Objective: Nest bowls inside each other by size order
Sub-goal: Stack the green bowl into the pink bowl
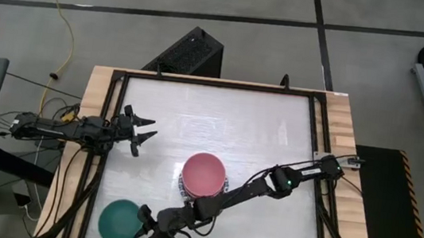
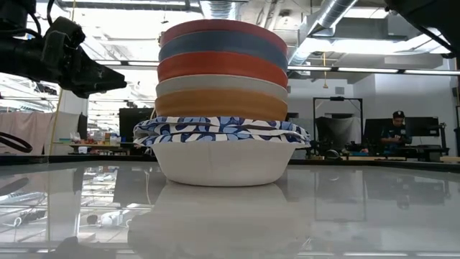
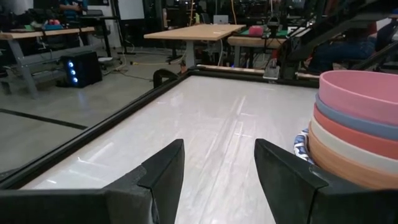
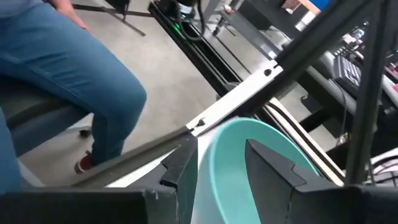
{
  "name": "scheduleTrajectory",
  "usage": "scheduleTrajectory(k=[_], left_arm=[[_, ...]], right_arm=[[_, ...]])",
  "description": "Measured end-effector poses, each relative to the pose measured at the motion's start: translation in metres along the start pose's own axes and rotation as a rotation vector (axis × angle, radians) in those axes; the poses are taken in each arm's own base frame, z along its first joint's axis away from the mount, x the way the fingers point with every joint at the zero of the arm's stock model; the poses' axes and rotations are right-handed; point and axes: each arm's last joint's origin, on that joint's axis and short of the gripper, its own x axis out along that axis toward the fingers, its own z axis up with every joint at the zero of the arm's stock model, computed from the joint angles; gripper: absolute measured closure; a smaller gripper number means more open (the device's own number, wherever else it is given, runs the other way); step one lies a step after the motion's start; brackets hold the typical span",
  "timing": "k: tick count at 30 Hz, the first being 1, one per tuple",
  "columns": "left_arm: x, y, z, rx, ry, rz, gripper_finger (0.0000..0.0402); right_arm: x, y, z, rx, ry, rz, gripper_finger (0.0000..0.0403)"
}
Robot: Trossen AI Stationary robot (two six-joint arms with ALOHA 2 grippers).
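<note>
A stack of nested bowls (image 1: 204, 174) stands near the table's middle, pink on top. In the low view (image 2: 223, 101) a cream bowl on the table carries blue-and-white patterned, orange, cream, red, slate-blue and pink bowls. It also shows in the left wrist view (image 3: 354, 130). A dark green bowl (image 1: 114, 220) sits alone at the near left. My right gripper (image 1: 145, 230) is open at its right rim. My left gripper (image 1: 145, 131) is open and empty above the table's left side. My right gripper (image 4: 221, 152) stands astride the green bowl's rim (image 4: 208, 155) on the side toward the stack, with one finger (image 4: 180, 165) outside the wall and the other (image 4: 273, 168) over the hollow. The fingers are apart. I cannot tell whether either one touches the bowl.
A black frame (image 1: 313, 146) with wooden side boards rims the table. A person's leg in jeans (image 4: 62, 81) shows just beyond the near edge by the green bowl. A black box (image 1: 191, 53) stands past the far edge. Bare tabletop lies between my left gripper and the stack.
</note>
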Motion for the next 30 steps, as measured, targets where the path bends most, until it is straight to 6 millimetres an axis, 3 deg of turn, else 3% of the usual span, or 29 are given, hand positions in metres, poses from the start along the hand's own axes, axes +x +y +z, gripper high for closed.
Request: scheduleTrajectory(k=[8,30], left_arm=[[0.000,0.000,0.000,0.000,0.000,0.000,0.0216],[0.000,0.000,0.000,0.000,0.000,0.000,0.0216]], right_arm=[[0.006,-0.005,-0.024,0.000,0.035,-0.009,0.0250],[0.005,-0.002,-0.028,0.000,0.119,-0.009,0.0250]])
